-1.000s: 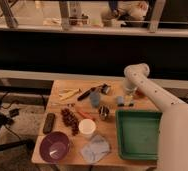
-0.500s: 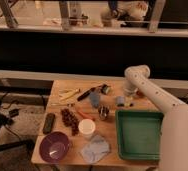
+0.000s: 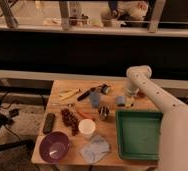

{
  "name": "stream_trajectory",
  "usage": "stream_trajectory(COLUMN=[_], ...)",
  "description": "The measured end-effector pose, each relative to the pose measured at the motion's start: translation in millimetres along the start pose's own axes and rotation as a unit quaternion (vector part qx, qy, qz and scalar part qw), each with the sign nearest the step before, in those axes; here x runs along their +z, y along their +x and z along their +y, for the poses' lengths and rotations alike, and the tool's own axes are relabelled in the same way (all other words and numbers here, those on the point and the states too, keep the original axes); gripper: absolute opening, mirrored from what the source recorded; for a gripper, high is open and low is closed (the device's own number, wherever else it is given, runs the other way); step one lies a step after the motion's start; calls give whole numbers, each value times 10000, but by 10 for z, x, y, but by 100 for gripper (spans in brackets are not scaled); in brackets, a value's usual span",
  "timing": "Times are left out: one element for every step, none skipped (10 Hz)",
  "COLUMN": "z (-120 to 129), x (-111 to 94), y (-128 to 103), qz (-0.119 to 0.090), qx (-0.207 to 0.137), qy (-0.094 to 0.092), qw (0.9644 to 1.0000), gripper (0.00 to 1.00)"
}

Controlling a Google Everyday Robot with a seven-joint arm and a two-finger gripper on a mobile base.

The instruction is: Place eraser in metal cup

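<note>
the gripper [image 3: 130, 99] hangs over the desk [image 3: 117, 86], far right, jaws wide, holding nothing, just beside the one eraser [image 3: 120, 100]; one metal cup [image 3: 104, 112] sits nearby.

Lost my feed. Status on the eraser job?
Arm's gripper open, low beside eraser. It lies on table, not held. Nothing between it and metal cup.

My arm [image 3: 159, 100] is smooth, creamy white and tubular, with a rounded elbow; my end effector [image 3: 130, 98] hangs over the desk's [image 3: 118, 86] far half.
</note>
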Motion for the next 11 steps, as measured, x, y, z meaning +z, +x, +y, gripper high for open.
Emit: stream_trajectory(z=[2,6,12,21,32,38,46,54,56,59,63], x=[18,36,56,81,104,116,130,148,158,163,166], y=[6,10,16,28,45,56,76,88,92,96,100], qz=[-31,-48,-61,-69,-73,-77,-79,-85,-88,-90,-94], qx=[31,53,72,92,111,126,147,164,171,176,180], qy=[-48,-84,-120,-159,-190,-211,-234,-262,-279,-289,-300], qw=[10000,9999,9999,9998,9997,9997,9996,9995,9994,9994,9993], gripper=[80,80,80,80,80,80,80,80,80,80,80])
